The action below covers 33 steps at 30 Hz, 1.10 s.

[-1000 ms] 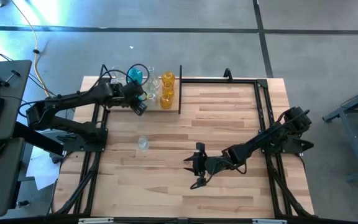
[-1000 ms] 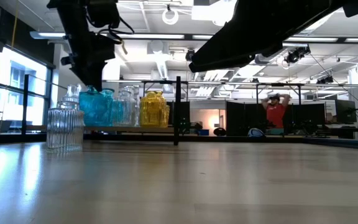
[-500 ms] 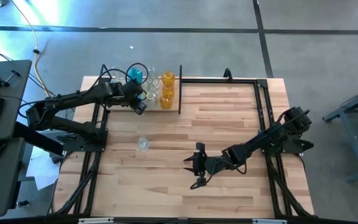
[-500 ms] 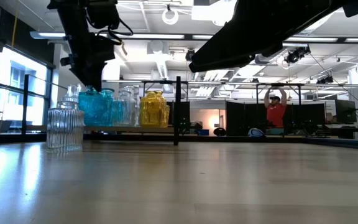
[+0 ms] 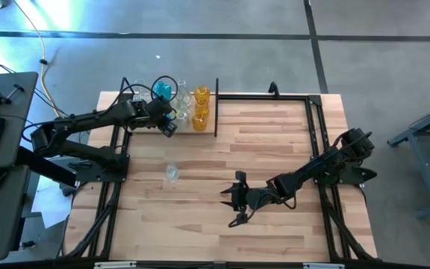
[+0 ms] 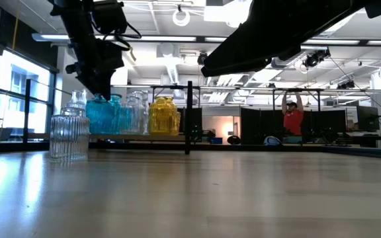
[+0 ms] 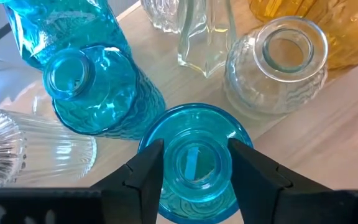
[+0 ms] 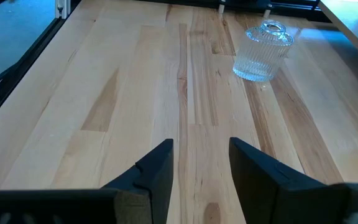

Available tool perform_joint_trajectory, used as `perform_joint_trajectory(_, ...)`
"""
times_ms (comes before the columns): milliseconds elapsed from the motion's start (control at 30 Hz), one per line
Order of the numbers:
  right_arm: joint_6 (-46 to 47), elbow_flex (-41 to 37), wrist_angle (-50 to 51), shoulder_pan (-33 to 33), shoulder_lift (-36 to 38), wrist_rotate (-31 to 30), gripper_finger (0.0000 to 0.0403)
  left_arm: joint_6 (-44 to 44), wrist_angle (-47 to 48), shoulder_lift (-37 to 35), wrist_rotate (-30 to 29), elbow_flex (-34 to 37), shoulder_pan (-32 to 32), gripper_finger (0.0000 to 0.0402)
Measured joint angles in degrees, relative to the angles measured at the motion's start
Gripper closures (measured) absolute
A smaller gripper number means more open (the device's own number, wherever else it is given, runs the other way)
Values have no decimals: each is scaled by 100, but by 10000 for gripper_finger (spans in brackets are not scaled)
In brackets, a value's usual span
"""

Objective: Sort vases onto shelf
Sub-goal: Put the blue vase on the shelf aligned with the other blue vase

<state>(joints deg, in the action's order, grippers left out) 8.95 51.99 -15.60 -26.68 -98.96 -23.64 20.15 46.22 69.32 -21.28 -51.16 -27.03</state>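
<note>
At the shelf (image 5: 200,128) by the desk's far left corner, left hand (image 7: 194,163) is still closed around a teal vase's neck, so it's not released yet.

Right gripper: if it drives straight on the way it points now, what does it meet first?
Bare tabletop first; the right gripper is open. The ribbed clear vase sits off to one side of its line, probably missed.

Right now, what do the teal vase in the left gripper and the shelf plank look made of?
Teal vase: translucent blue glass, glossy, with an embossed texture; the plank shows through it. Shelf: light wood plank, matte, with faint grain showing. The left gripper has a finger on each side of the vase's neck.
</note>
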Motion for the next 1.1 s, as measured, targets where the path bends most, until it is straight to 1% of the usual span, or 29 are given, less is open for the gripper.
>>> perform_joint_trajectory(333,0,0,0,0,0,-2,265,-221,27,4,-97,4,-2,210)
perform_joint_trajectory(500,0,1,0,0,0,-1,265,-356,253,21,-224,-163,-2,196)
perform_joint_trajectory(633,0,2,-1,0,0,-2,265,-429,358,20,-357,-375,-2,193)
perform_joint_trajectory(800,2,0,0,0,0,0,265,-598,522,20,-484,-616,24,193)
perform_joint_trajectory(900,0,0,-2,0,0,0,265,-792,740,17,-489,-826,184,197)
perform_joint_trajectory(1000,0,1,0,1,0,0,265,-913,893,-9,-444,-964,485,216)
perform_joint_trajectory(1100,0,2,0,0,0,0,265,-1116,904,-28,-107,-997,852,249)
